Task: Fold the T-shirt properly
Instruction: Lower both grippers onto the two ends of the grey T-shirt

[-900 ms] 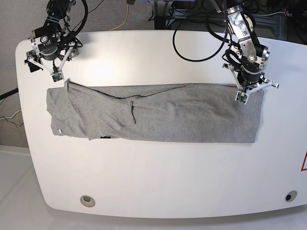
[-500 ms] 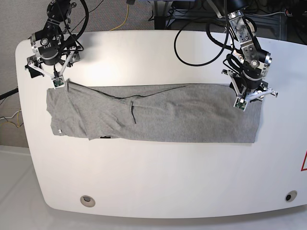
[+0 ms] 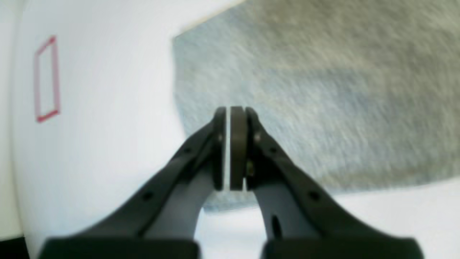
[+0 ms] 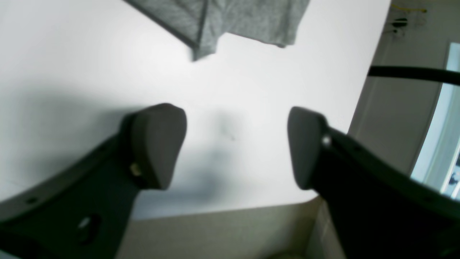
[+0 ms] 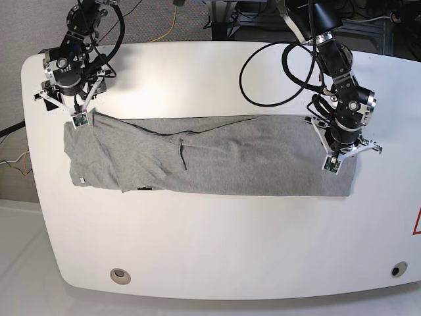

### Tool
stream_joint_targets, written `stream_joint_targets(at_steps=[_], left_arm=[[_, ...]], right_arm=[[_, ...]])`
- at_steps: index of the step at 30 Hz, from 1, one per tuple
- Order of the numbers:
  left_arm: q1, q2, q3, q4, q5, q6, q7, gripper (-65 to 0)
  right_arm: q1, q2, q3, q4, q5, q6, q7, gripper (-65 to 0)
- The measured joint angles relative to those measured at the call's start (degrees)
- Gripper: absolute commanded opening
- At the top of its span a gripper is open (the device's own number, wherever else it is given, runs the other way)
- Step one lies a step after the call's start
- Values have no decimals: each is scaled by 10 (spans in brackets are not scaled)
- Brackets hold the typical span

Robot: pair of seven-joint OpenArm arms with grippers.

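Note:
The grey T-shirt (image 5: 230, 158) lies folded into a long strip across the white table (image 5: 217, 243), with a small white tag (image 5: 80, 179) near its left end. My left gripper (image 5: 331, 164) hangs over the shirt's right end. In the left wrist view this gripper (image 3: 230, 144) is shut well above the grey cloth (image 3: 323, 90), and I see nothing between its pads. My right gripper (image 5: 78, 120) stands at the shirt's far left corner. In the right wrist view it (image 4: 233, 144) is open over bare table, and the shirt's corner (image 4: 244, 18) lies just ahead of it.
Black cables (image 5: 263, 59) loop over the table's far side behind the left arm. Two round grommet holes (image 5: 120, 276) (image 5: 398, 270) sit near the front edge. A red mark (image 5: 417, 220) shows at the right edge. The table's left edge (image 4: 345, 118) lies close to my right gripper.
My left gripper has slid along the shirt's right end toward the front edge of the table. The right gripper's tip has edged slightly down to the shirt's far left corner.

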Motion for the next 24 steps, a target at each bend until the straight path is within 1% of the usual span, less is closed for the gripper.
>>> stream_joint_targets(at_steps=[3,5,7,11,13,15,17,19,21,23,24], left_arm=[[0,-2,-1,-3,7,3,2,-650],[2,-6,0,-3,6,6,1,-650],[5,-9,2,-3,4,4,0,-650],[6,-11,-4,-3,3,9,-7,-650],[8,-20,-4,-2,-10,11,-7,-650],[10,-32,-3,2,-28,11,-16,-650],[12,-43,-3,5,-44,11,-17,-628],[13,-56,-4,5,-56,10,-19,-573],[15,-69,-4,5,-78,11,-22,-479],[16,-83,-3,4,-105,10,-26,-352],[16,-88,-3,2,-119,9,-28,-314]], right_arm=[[5,0,-2,0,-4,-1,0,-367],[7,0,-2,0,-3,-1,4,-381],[6,0,-2,0,-1,-1,6,-338],[0,2,8,0,0,-2,6,-199],[-2,4,14,-1,-4,-2,4,-158],[-4,7,15,-1,-10,-1,4,-132],[-3,9,15,-1,-10,4,6,-120],[-2,8,15,-1,-10,14,9,-109],[0,4,14,0,-9,30,15,-117],[3,-1,13,1,-9,30,22,-125],[3,-4,12,1,-8,29,24,-130]])
